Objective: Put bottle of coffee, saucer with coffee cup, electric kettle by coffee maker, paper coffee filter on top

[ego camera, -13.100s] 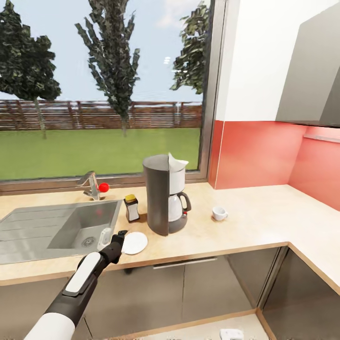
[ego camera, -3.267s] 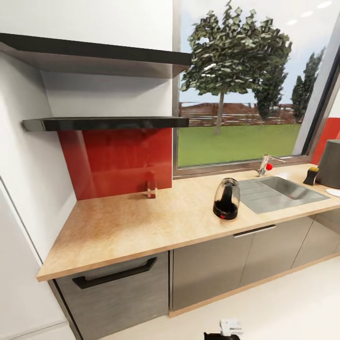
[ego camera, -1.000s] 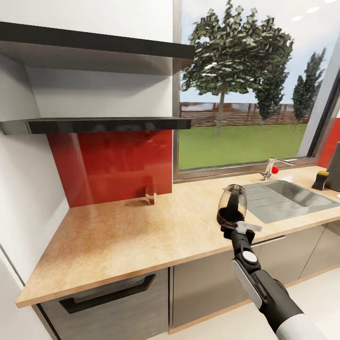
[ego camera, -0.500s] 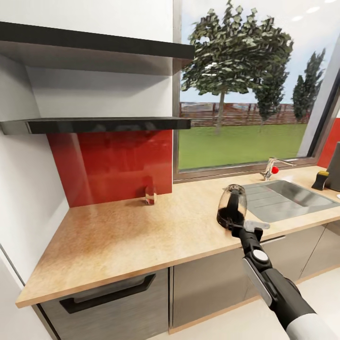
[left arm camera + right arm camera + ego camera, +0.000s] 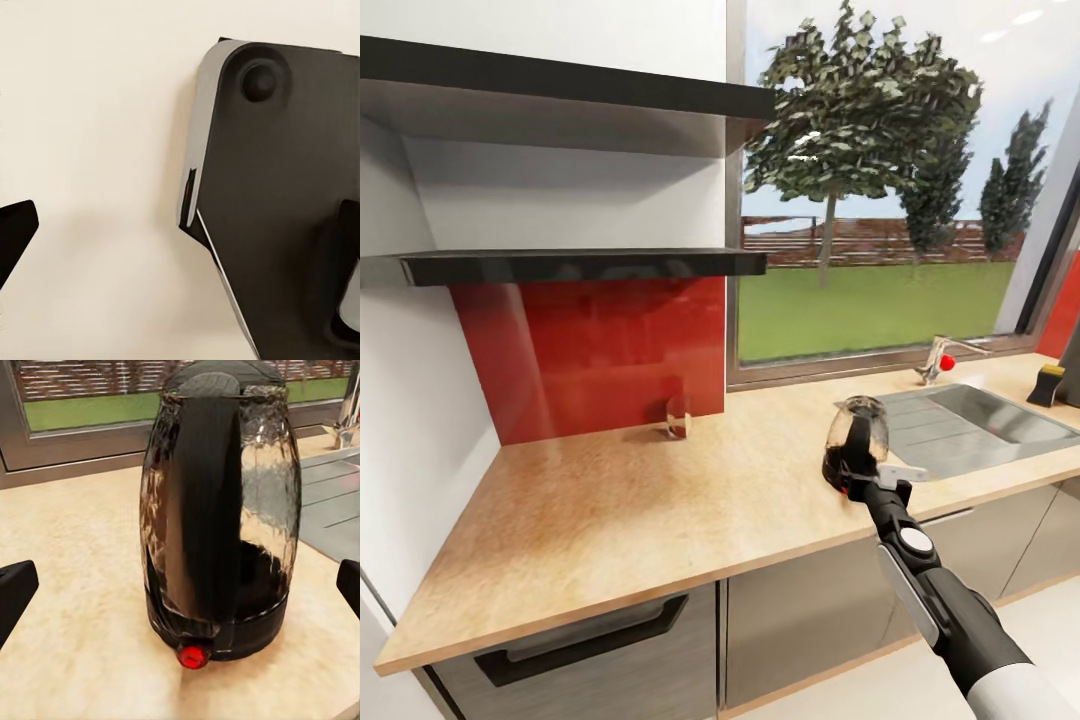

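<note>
- Two black shelves point(image 5: 580, 265) hang on the wall above the left end of the kitchen countertop point(image 5: 630, 510), over the red backsplash; I see a small glass point(image 5: 678, 417) standing against that backsplash at the back edge.
- My left gripper point(image 5: 180, 225) is over a plain pale surface in its wrist view; dark fingertips show at both sides of the frame, so the jaws are wide apart.
- The electric kettle point(image 5: 854, 446) stands upright near the front edge, just beside the sink's point(image 5: 970, 420) left rim.
- My right gripper point(image 5: 877, 484) sits at the kettle's base, handle side; in the wrist view its fingertips point(image 5: 16, 589) are spread wide on either side of the kettle, not clamped on it.
- The bottle of coffee point(image 5: 1048, 383) stands by the coffee maker point(image 5: 1072, 370) at the far right, past the sink.
</note>
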Tool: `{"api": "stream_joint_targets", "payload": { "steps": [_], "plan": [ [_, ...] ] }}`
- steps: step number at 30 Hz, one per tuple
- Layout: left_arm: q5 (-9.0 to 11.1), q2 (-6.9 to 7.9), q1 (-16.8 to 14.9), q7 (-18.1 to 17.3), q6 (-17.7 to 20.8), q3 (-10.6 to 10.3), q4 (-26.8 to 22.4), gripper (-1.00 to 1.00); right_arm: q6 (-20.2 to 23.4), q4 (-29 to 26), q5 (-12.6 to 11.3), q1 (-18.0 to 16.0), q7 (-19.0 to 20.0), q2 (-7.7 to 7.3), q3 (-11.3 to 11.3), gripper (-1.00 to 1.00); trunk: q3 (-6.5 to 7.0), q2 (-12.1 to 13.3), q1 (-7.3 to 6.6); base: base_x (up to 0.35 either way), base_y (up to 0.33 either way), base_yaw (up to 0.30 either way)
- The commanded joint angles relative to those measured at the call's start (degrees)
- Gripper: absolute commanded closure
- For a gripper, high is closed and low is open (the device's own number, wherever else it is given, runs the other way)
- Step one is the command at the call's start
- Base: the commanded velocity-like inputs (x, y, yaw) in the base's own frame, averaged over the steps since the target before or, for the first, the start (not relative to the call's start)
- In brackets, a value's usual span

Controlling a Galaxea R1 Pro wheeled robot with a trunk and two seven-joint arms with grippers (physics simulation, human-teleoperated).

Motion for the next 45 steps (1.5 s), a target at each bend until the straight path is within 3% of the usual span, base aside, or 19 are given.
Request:
{"api": "stream_joint_targets", "payload": {
  "steps": [1,18,45],
  "plan": [
    [0.61,0.0,-0.04,-0.31,-0.28,-0.47,0.13,-1.0,0.25,-0.08,-0.28,-0.05,-0.5,-0.03,0.25,-1.0,-0.11,-0.11,0.03,0.016,0.0,0.0],
    [0.61,-0.03,0.05,-0.31,-0.27,-0.47,0.14,-1.0,0.16,2.78,-0.27,-0.05,-0.59,-0.1,0.13,-1.0,-0.11,-0.11,0.03,0.108,0.0,0.0],
    [0.61,-0.34,0.03,-0.31,-0.27,-0.47,0.13,-1.0,0.12,3.02,-0.27,-0.05,-0.68,-0.36,0.12,-1.0,-0.11,-0.11,0.03,0.083,0.0,0.0]
  ]
}}
